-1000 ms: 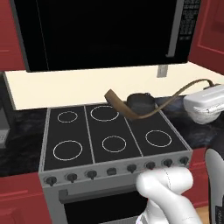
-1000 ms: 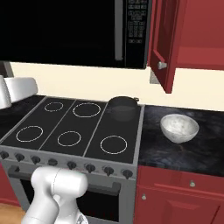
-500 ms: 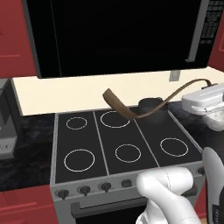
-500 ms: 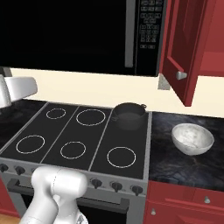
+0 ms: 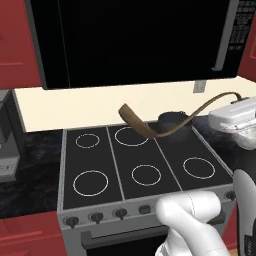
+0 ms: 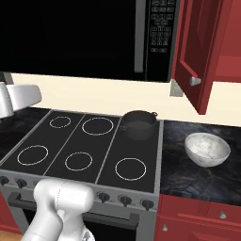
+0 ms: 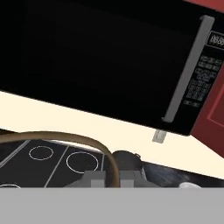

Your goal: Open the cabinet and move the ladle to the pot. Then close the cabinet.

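The gripper [image 7: 109, 178] pinches the ladle [image 5: 150, 127] by its handle, carrying it above the stove [image 5: 145, 165] just short of the pot [image 6: 138, 124], while the cabinet [image 6: 200, 52] door hangs open, so dropping and closing remain.

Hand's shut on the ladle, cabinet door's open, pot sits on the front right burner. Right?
Not quite: the pot sits on the back right burner, as the right base view shows. The rest holds: the hand is shut on the ladle, and the cabinet door is open.
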